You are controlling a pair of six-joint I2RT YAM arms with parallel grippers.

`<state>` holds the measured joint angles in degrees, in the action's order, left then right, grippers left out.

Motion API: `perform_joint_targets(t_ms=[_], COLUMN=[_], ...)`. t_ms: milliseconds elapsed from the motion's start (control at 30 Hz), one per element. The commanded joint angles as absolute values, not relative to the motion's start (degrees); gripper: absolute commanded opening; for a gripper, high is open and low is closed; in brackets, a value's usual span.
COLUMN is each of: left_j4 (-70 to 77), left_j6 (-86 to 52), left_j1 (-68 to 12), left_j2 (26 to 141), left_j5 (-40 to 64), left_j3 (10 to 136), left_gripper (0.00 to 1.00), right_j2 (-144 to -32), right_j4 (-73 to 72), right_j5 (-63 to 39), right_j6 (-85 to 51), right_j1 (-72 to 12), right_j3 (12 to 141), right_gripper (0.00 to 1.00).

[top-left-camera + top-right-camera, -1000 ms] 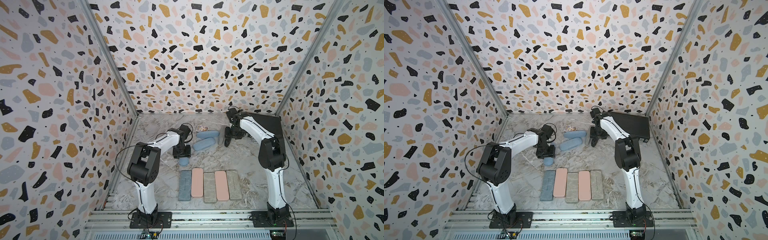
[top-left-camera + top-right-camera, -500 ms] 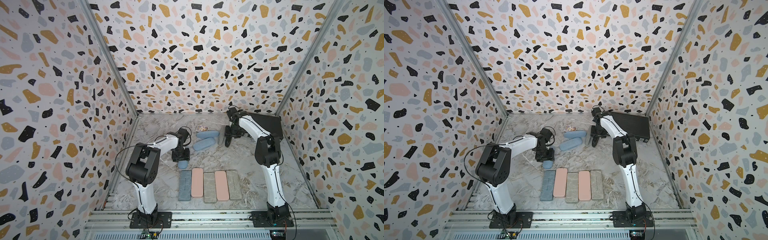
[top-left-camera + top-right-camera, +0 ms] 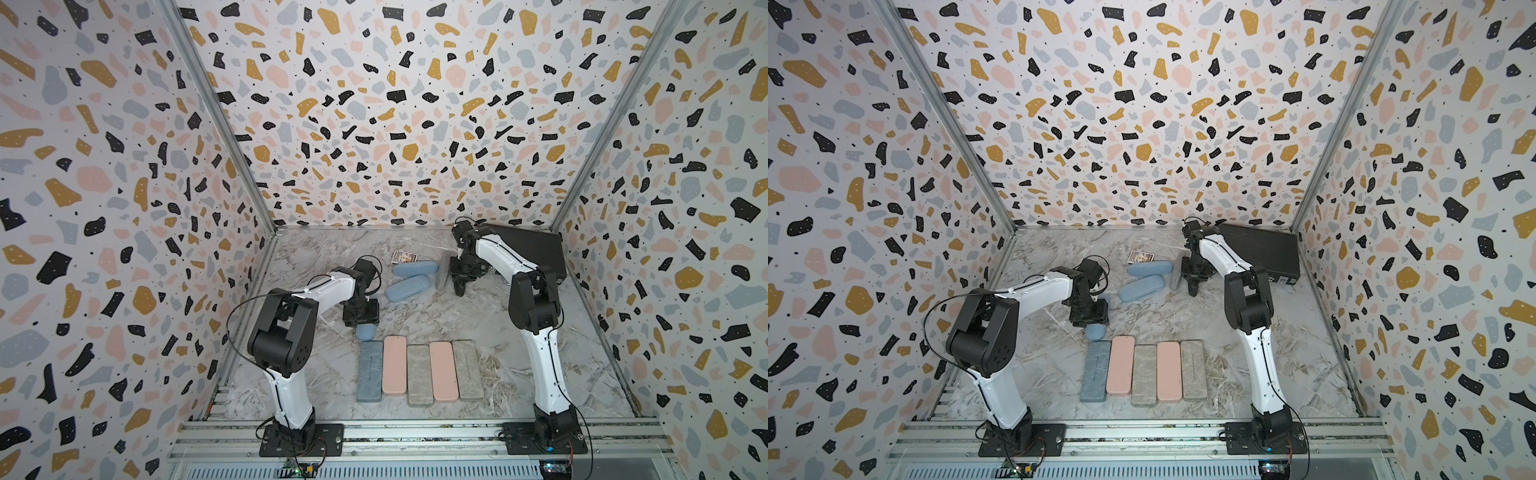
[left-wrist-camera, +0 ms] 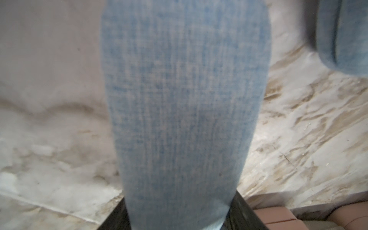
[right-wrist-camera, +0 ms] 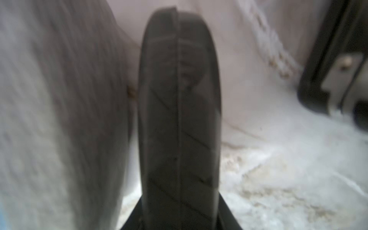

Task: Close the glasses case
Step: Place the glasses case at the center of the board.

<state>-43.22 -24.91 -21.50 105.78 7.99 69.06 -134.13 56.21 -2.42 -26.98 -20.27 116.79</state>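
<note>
Clamping a blue glasses case (image 4: 185, 99) by its sides, my left gripper (image 3: 361, 319) stands roughly half open. The case's free end pokes out just beyond the blue end of the row of five flat cases (image 3: 419, 374). Well beyond the row's grey end, my right gripper (image 3: 460, 279) pinches a dark glasses case (image 5: 179, 119) between narrower jaws. Its lid seam looks nearly shut, though the blur leaves me unsure. A grey case (image 5: 59, 119) stands just beside it.

The marble tabletop (image 3: 436, 316) under my arms carried 5 flat cases (image 3: 419, 374) side by side, 2 blue cases (image 3: 408, 287) behind them, a small card box (image 3: 404, 257) and a black box (image 3: 536, 245).
</note>
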Motion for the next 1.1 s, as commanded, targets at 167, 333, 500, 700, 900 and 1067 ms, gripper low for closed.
perform_joint_targets(t_ms=[167,333,500,700,900,1067], left_j4=[-45.07,-43.98,-43.57,-43.74,-44.28,-44.15], left_j6=[-26.09,-26.54,-26.8,-26.76,-26.63,-26.9], left_j1=[-21.7,-21.88,-21.88,-21.89,-22.08,-22.66], left_j2=[101.22,100.37,101.94,105.12,106.7,106.88], left_j5=[8.56,8.02,8.0,8.68,9.4,9.49], left_j3=[64.37,62.38,63.86,67.69,69.99,69.42], left_gripper=[0.56,0.56,0.57,0.57,0.57,0.57], right_j2=[-111.69,-105.48,-103.85,-104.66,-106.58,-107.56], right_j4=[48.52,44.92,41.2,32.4,25.96,24.99], right_j5=[-10.6,-14.36,-18.81,-24.65,-26.76,-27.07], right_j6=[-30.61,-31.35,-32.75,-37.75,-41.94,-42.95], right_j1=[-20.35,-21.61,-24.69,-27.93,-29.35,-30.62], right_j3=[94.24,86.85,84.58,81.94,78.37,77.81], right_gripper=[0.11,0.12,0.11,0.11,0.11,0.11])
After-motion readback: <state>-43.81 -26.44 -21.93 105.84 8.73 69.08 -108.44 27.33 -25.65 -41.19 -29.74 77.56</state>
